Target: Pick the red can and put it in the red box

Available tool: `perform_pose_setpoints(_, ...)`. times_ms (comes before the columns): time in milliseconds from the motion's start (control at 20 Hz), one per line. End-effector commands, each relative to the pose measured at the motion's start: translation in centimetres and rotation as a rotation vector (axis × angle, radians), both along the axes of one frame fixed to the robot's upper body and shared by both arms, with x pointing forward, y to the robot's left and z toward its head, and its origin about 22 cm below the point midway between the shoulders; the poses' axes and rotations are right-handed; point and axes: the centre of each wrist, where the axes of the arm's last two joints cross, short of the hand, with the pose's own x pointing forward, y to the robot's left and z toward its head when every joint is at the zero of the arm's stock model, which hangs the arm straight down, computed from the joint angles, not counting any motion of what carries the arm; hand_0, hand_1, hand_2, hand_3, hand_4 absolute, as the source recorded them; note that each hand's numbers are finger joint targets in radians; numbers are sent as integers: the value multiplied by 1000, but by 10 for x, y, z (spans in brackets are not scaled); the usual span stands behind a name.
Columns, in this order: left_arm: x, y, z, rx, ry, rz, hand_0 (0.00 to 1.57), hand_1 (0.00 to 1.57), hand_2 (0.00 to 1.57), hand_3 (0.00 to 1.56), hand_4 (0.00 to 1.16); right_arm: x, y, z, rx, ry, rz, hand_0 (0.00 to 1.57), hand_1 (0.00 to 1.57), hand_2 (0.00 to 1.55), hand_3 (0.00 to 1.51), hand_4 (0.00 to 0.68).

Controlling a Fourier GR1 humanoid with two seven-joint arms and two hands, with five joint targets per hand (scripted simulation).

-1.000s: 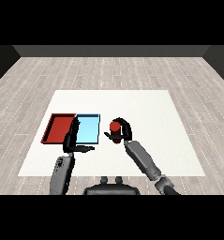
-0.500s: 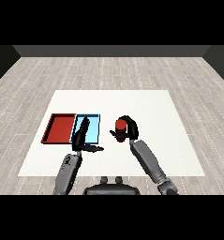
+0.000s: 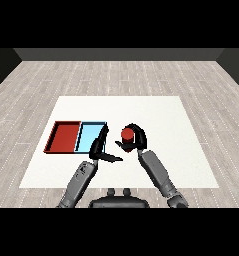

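On the white tabletop (image 3: 156, 110) the red tray (image 3: 65, 136) and light blue tray (image 3: 91, 135) lie side by side. The left hand (image 3: 99, 148), fingers straight, has moved right over the blue tray's edge. The right hand (image 3: 133, 140) still curls round the red can (image 3: 127, 133), right of both trays, so a handover looks likely.

Red can (image 3: 127, 134) upright, right of the trays (fingers curled round it), red tray (image 3: 64, 137) leftmost, flat
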Motion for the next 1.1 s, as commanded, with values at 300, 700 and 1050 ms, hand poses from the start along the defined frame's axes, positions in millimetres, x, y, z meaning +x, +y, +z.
perform_pose_setpoints(300,18,-21,-7,29,8,-11,0,0,0,0,0,-1,19,21,23,-38,71,1402,1402,1422,1405,618)
perform_pose_setpoints(700,21,-25,0,73,58,-19,0,0,0,0,0,-26,43,19,45,-43,106,1432,1432,1438,1403,599)
perform_pose_setpoints(1050,26,-41,9,71,51,-57,0,0,0,0,0,-25,55,27,38,-48,130,1445,1445,1430,1385,600)
